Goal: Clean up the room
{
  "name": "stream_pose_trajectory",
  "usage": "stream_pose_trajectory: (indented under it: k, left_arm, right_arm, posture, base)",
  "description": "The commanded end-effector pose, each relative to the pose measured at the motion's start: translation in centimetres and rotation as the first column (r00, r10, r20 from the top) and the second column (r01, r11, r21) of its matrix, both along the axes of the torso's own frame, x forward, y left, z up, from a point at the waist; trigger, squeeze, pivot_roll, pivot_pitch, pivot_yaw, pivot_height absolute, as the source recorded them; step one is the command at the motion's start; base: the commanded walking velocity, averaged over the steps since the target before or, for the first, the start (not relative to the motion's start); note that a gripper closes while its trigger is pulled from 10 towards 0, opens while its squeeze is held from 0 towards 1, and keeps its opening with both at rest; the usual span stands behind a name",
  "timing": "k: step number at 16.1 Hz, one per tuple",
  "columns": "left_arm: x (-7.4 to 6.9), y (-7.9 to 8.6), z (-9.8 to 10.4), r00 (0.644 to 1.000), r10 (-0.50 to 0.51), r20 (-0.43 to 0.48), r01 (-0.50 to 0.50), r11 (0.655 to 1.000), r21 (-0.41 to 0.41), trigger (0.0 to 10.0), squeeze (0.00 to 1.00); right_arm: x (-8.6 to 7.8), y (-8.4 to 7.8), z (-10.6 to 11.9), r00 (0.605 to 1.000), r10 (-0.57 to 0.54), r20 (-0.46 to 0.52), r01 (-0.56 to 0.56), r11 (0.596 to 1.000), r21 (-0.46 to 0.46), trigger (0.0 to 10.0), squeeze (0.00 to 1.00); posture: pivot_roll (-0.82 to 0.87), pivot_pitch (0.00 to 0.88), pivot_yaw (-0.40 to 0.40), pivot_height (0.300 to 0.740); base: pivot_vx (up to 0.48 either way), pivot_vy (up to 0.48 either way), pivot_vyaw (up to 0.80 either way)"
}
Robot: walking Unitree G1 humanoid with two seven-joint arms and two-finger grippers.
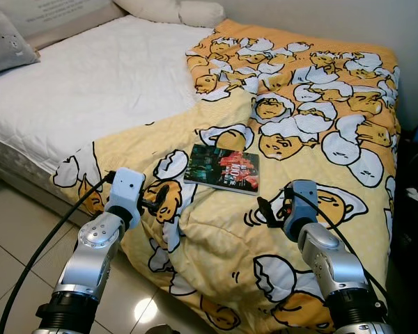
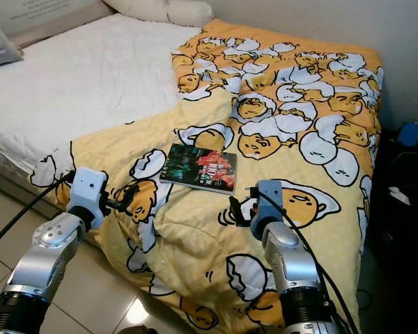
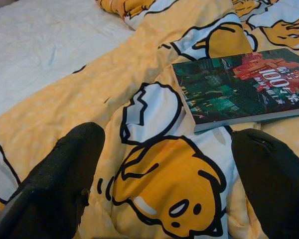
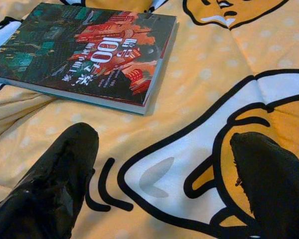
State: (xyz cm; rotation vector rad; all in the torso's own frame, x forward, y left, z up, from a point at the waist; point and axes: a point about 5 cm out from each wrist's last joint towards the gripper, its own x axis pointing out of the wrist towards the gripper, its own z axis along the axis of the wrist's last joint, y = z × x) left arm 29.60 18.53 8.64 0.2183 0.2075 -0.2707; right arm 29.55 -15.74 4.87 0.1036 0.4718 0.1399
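A wide bed with a white quilted mattress cover (image 1: 90,83) takes up the upper left of the frame. A rumpled yellow blanket printed with cartoon eggs (image 1: 313,125) spreads from the upper right down to the lower centre, where it hangs over the bed's edge toward the pale tiled floor (image 1: 14,229). White pillows (image 1: 181,10) sit at the top centre, a grey cushion (image 1: 3,45) at the upper left corner.

Just below the centre of the frame, a glossy paperback book with a dark green and red cover (image 1: 223,168) lies flat on the blanket.

My left gripper (image 1: 168,197) hovers at the lower left over the blanket's edge, left of the book and a little nearer to me, its fingers (image 3: 60,174) spread apart with nothing between them. My right gripper (image 1: 265,209) hangs at the lower right, just below the book's near right corner, its fingers (image 4: 60,169) likewise parted and empty above the blanket.
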Motion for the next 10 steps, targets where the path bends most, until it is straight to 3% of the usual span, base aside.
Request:
stream_pose_trajectory:
  k: [1, 3, 6, 10]
  left_arm:
    - [0.12, 0.04, 0.29, 1.000, -0.003, 0.007, 0.003, 1.000, 0.012, 10.0, 0.55]
    - [0.11, 0.01, 0.52, 1.000, -0.008, 0.020, 0.008, 1.000, 0.002, 10.0, 0.56]
    - [0.14, 0.08, 0.59, 1.000, -0.008, 0.020, 0.008, 1.000, -0.003, 10.0, 0.57]
    - [0.14, 0.10, 0.69, 1.000, -0.008, 0.022, 0.009, 1.000, -0.013, 10.0, 0.57]
  right_arm:
    - [0.14, -0.01, 0.36, 1.000, -0.001, 0.016, 0.001, 1.000, 0.012, 10.0, 0.00]
    - [0.18, 0.22, 0.71, 0.999, 0.022, 0.030, -0.023, 0.999, 0.022, 10.0, 0.00]
    - [0.28, 0.34, 0.85, 0.999, 0.036, 0.039, -0.036, 0.999, 0.013, 10.0, 0.00]
    - [0.30, 0.38, 0.89, 0.998, 0.042, 0.040, -0.042, 0.999, 0.010, 10.0, 0.00]
  posture:
    - [0.03, 0.000, 0.014, 0.740]
    - [0.03, 0.000, 0.014, 0.740]
    - [0.03, 0.000, 0.013, 0.740]
    - [0.03, 0.000, 0.014, 0.740]
  base:
    - [0.000, 0.000, 0.00]
    - [0.000, 0.000, 0.25]
    - [0.000, 0.000, 0.80]
    - [0.285, 0.000, 0.80]
